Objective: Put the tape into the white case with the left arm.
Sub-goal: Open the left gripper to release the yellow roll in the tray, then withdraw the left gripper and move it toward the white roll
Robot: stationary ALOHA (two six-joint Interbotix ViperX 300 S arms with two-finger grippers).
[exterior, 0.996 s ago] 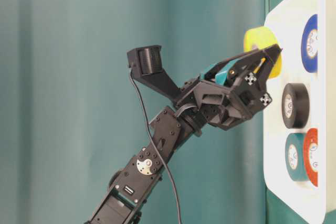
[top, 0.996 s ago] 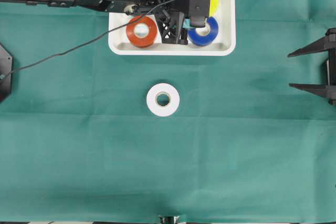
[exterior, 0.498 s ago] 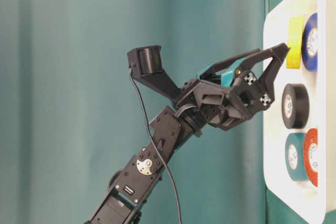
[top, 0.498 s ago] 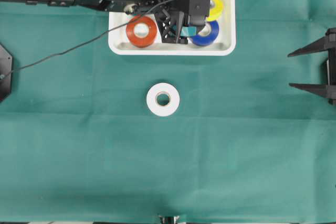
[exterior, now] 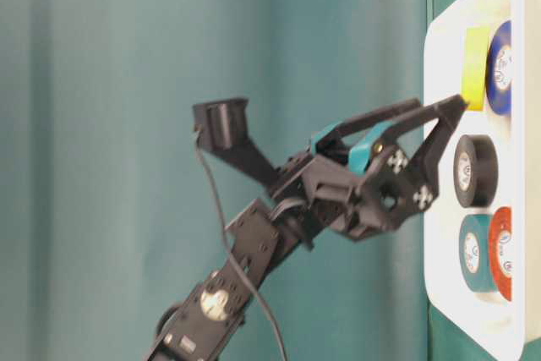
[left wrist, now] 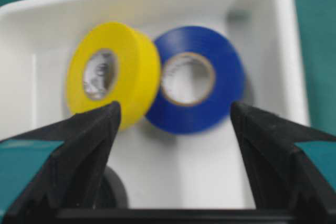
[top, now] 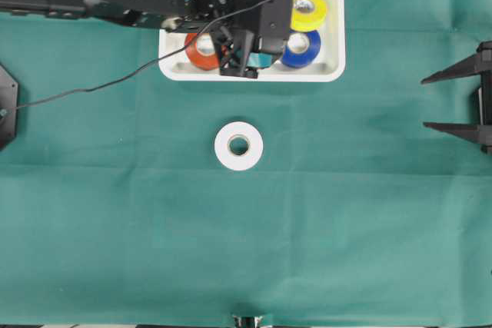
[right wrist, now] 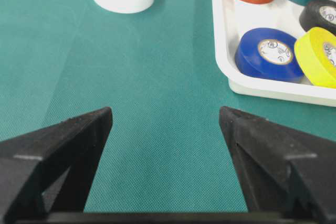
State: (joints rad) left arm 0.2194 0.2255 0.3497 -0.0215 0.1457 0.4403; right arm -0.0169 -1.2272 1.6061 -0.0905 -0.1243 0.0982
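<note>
From overhead I get even, bright light on the green cloth point(top: 323, 213), with only a faint shadow beside the white tape roll point(top: 238, 146). My left wrist view is soft: the yellow roll point(left wrist: 113, 72) and blue roll point(left wrist: 197, 80) are blurred, the left tool point(left wrist: 173, 156) less so. At table level the left arm point(exterior: 279, 234) smears slightly.

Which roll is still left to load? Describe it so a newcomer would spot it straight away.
Start at the white case at the top of the green cloth in the overhead view. Just below the case, out on the bare cloth, lies the white tape roll, flat, core up. It is the only roll outside the case; the others are coloured or black.
</note>
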